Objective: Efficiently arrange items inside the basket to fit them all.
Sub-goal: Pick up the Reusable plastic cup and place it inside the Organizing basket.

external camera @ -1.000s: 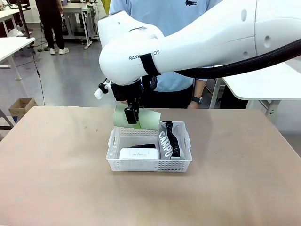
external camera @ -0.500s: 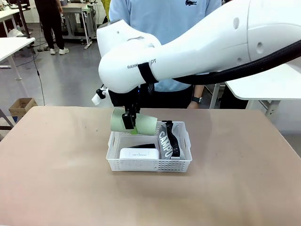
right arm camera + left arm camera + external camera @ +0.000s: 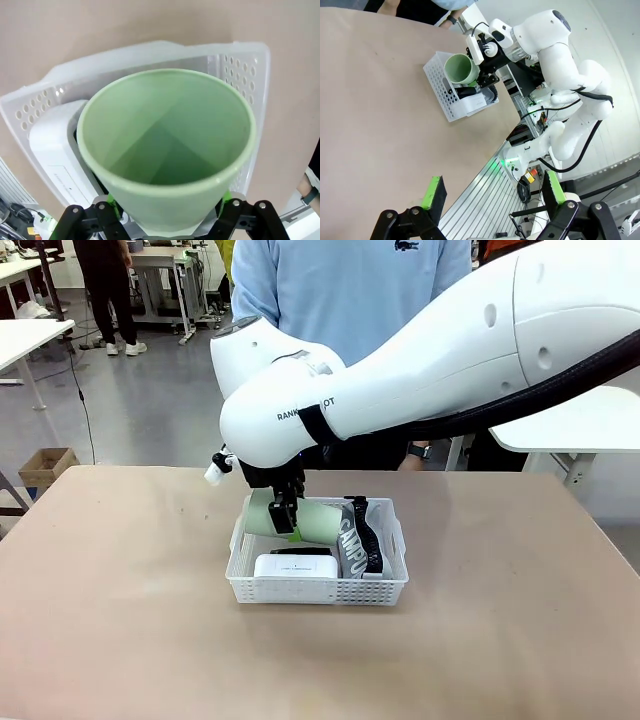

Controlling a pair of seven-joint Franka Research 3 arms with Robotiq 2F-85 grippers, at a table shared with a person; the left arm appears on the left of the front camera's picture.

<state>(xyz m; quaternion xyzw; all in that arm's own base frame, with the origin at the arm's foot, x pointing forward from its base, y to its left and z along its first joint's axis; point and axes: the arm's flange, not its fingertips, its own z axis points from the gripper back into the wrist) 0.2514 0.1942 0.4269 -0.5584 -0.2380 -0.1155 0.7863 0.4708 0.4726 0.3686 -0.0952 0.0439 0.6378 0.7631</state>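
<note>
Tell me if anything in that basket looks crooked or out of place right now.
The pale green cup lies on its side, held by the right gripper over the basket's far left end, not yet set down. The grey pouch stands on edge, poking above the rim.

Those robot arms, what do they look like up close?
Glossy white rounded shells, dark lettering on the right arm, a black strap around it and a thick black cable along it. The left gripper is black with bright green pads on its fingers.
</note>
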